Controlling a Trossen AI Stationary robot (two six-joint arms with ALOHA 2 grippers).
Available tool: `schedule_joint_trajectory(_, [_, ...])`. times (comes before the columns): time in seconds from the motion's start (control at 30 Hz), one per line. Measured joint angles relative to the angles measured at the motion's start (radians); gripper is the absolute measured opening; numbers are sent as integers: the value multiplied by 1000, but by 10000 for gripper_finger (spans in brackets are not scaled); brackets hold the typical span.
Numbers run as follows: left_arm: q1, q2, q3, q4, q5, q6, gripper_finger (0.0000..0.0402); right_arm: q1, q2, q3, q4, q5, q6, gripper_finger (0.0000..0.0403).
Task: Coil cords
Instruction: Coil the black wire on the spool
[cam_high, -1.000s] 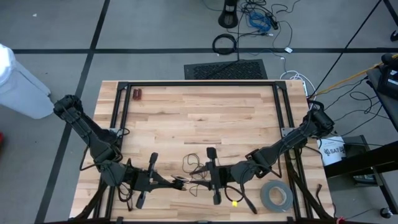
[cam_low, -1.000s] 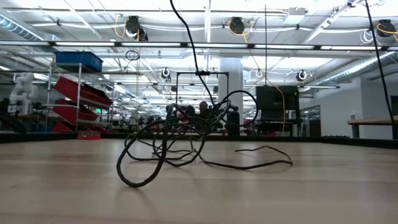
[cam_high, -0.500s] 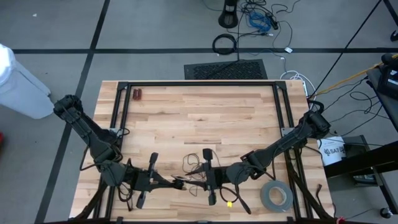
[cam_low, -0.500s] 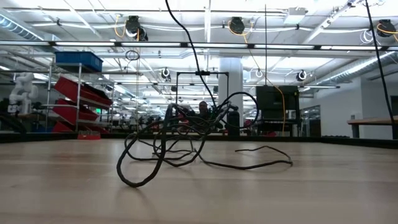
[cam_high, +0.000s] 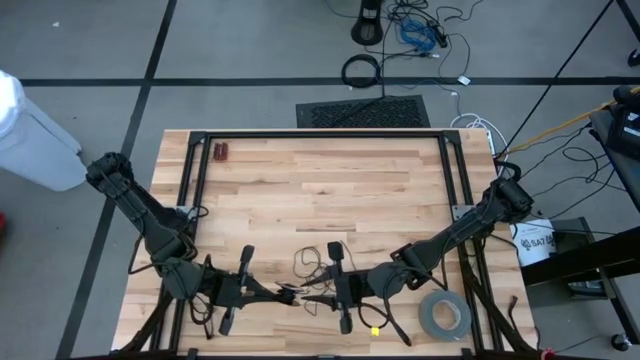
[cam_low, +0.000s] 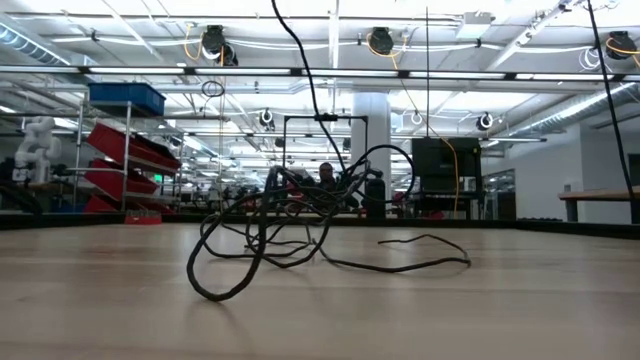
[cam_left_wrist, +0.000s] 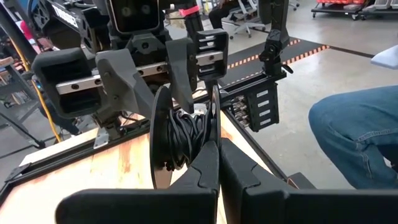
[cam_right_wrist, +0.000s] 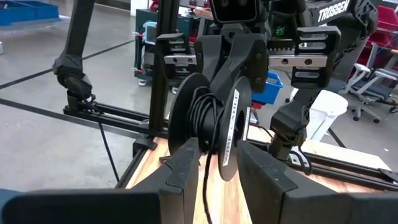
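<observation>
A small black spool (cam_left_wrist: 183, 134) with thin black cord wound between its two discs hangs above the table's near edge, between my two grippers. My left gripper (cam_left_wrist: 219, 152), also (cam_high: 288, 293), is shut at the spool. My right gripper (cam_right_wrist: 219, 155), also (cam_high: 312, 297), faces it with its fingers apart. One finger (cam_left_wrist: 183, 81) stands between the discs and the other (cam_left_wrist: 134, 93) stands outside one disc. The rest of the cord lies as a loose tangle (cam_low: 270, 240), also (cam_high: 310, 262), on the table. One strand (cam_low: 305, 70) rises from it toward the grippers. My left gripper pinches the rim of one spool disc (cam_left_wrist: 216, 124) between its two shut fingers, coming nearly level from the table's left. The spool stands on edge, clear of the table. My right gripper's fingers straddle the other disc (cam_right_wrist: 236, 130) and a hanging strand (cam_right_wrist: 205, 180); whether they touch, I cannot tell.
A grey tape roll (cam_high: 443, 315) lies at the near right corner. A small reddish object (cam_high: 220, 152) sits at the far left. Black frame rails (cam_high: 195, 190) run along both sides of the table. A person's leg in jeans (cam_left_wrist: 354, 137) shows beyond the table.
My right gripper has swung a little toward the table's left and come back. The strand rising from the tangle has swayed with it. The tangle on the table has kept its place.
</observation>
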Motion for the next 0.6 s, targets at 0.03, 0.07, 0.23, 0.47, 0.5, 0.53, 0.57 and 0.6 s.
schedule_joint_trajectory(0.03, [0,0,0,0,0,0,0,-2,0,0,0,0,0,98])
schedule_joint_trajectory(0.07, [0,0,0,0,0,0,0,-4,0,0,0,0,0,97])
schedule_joint_trajectory(0.23, [0,0,0,-1,0,-1,0,-21,10,0,0,-4,1,83])
schedule_joint_trajectory(0.47, [0,0,0,0,0,-1,0,-13,12,0,-3,-8,-13,65])
schedule_joint_trajectory(0.5, [0,0,0,0,0,-1,0,-13,11,0,-3,-8,-16,64])
schedule_joint_trajectory(0.53, [0,0,0,0,0,-1,0,-13,9,0,-3,-8,-17,64])
schedule_joint_trajectory(0.57, [0,0,0,1,0,-1,0,-13,8,0,-2,-8,-17,64])
schedule_joint_trajectory(0.6, [0,0,0,0,0,-1,0,-13,7,0,-1,-8,-17,64])
